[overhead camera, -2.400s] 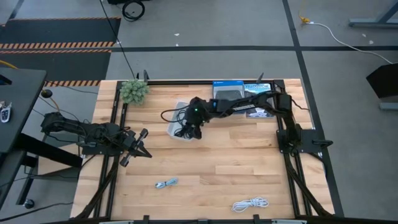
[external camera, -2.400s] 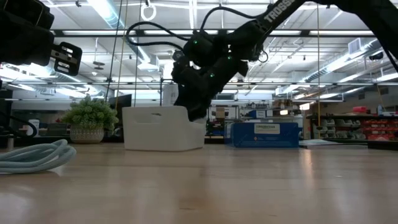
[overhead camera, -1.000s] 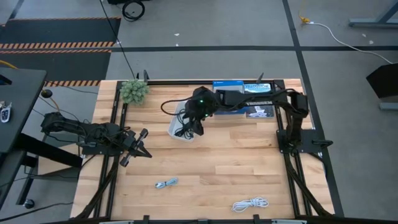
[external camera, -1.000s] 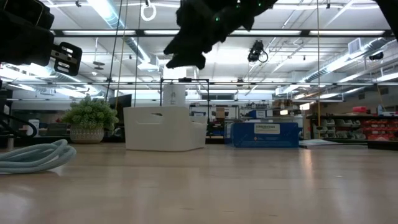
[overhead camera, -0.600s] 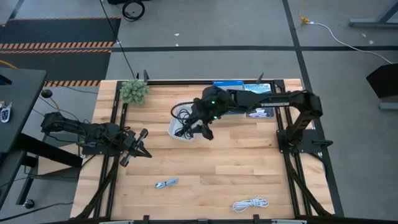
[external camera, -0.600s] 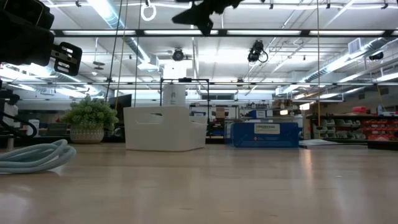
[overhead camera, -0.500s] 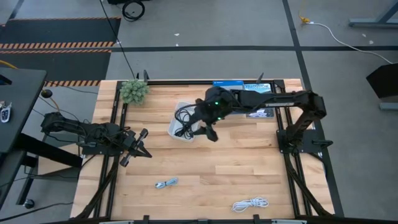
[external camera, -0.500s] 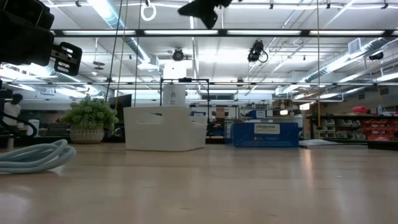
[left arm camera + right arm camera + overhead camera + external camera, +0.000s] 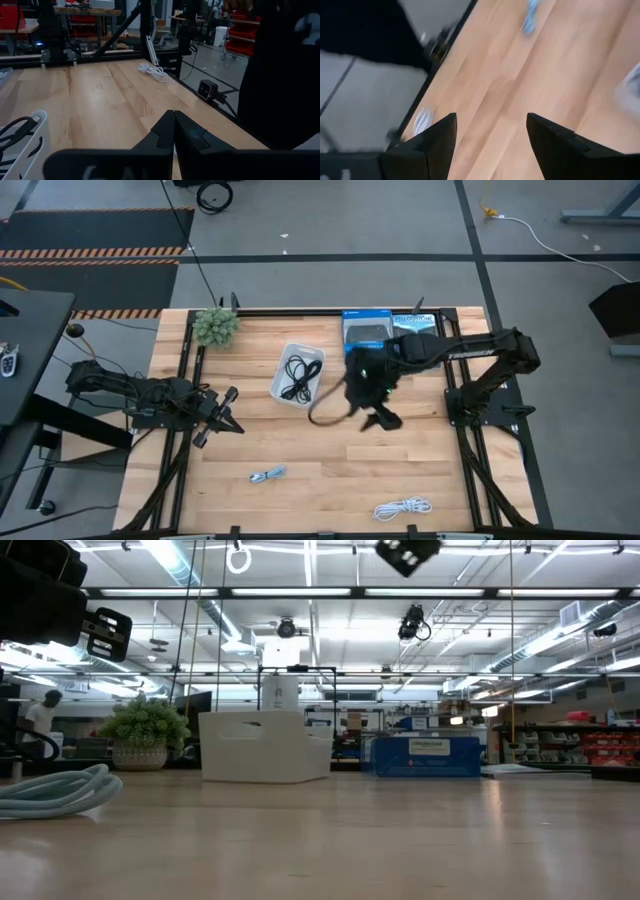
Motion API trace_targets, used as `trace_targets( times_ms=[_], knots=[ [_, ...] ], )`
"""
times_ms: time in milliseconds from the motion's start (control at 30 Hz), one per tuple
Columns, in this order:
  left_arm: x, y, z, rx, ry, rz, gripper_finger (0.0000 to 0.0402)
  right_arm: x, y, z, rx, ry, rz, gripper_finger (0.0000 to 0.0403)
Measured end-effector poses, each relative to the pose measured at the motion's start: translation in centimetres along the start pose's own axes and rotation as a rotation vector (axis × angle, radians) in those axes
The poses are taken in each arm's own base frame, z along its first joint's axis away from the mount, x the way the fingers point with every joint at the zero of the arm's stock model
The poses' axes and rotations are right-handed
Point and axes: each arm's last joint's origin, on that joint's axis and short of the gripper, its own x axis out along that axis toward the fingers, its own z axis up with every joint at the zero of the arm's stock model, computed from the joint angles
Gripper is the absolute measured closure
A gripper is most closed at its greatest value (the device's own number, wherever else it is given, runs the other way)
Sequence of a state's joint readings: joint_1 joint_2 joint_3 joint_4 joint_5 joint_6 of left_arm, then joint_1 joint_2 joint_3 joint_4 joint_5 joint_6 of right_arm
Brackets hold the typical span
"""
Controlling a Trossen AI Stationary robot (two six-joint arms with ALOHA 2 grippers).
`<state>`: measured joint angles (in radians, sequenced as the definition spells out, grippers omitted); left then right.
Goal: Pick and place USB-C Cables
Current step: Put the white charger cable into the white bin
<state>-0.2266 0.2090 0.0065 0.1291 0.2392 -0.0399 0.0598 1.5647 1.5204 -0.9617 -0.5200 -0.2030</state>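
Your right gripper hung open and empty above mid-table, just right of the white bin. A black cable lay inside the bin. The white cable lay at the near edge, long axis left-right, nearest that arm. The pale blue cable lay near-left. Half a second earlier, the gripper was over the bin. Left gripper idle, fingers together.

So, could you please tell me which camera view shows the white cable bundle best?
The high view: the whole white cable bundle lies unobstructed near the table's front edge, right of the pale blue one. The left wrist view shows it small, far across the table. The low view doesn't show it, and the right wrist view shows it only as a blur.
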Motion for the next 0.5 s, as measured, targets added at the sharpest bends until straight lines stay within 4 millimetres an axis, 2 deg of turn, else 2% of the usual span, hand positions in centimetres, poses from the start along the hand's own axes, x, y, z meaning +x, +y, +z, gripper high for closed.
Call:
trace_targets(
  times_ms=[200,500],
  knots=[
    [0.0,0.0,0.0,0.000,0.000,0.000,0.0390,0.8,2.5,-1.4,0.019,0.185,0.044,0.0156],
    [0.0,0.0,0.0,0.000,0.000,0.000,0.0390,2.1,6.2,-2.1,0.079,0.315,0.102,0.0156]
  ],
)
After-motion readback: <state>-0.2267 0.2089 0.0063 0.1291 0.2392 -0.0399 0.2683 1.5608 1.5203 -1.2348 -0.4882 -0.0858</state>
